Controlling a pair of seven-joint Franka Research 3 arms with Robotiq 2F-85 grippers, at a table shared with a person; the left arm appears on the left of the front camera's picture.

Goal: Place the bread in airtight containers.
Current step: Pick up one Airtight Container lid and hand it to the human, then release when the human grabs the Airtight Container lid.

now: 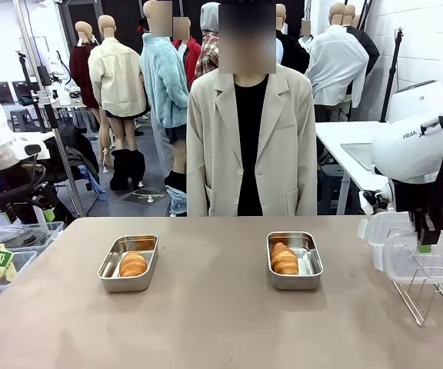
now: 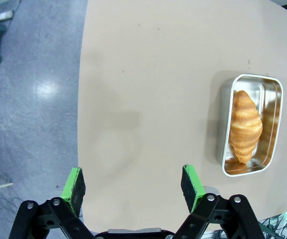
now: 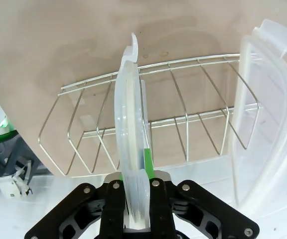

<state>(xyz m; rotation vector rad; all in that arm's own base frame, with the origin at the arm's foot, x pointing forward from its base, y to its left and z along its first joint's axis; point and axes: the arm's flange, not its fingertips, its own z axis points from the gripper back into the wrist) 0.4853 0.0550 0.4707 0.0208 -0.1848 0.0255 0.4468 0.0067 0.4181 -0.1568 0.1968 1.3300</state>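
Observation:
Two small steel tins stand on the brown table, each with one golden croissant roll inside: the left tin (image 1: 128, 288) holds bread (image 1: 133, 264), the right tin (image 1: 294, 285) holds bread (image 1: 284, 259). My left gripper (image 2: 133, 186) hangs open above the table's edge, with the left tin (image 2: 272, 107) and its bread (image 2: 245, 124) off to one side of it. At the table's right end, my right gripper (image 1: 428, 244) (image 3: 138, 174) is shut on a clear plastic lid (image 3: 130, 129) that stands edge-on in the wire rack (image 3: 183, 99). A second clear lid (image 3: 263, 124) leans in the rack beside it.
A person in a beige jacket (image 1: 241, 146) stands at the far side, hands out of sight. Clear bins (image 1: 6, 250) with a green packet sit off the table's left end. The wire rack (image 1: 429, 296) occupies the right front corner. Grey floor (image 2: 29, 89) lies beyond the table's edge.

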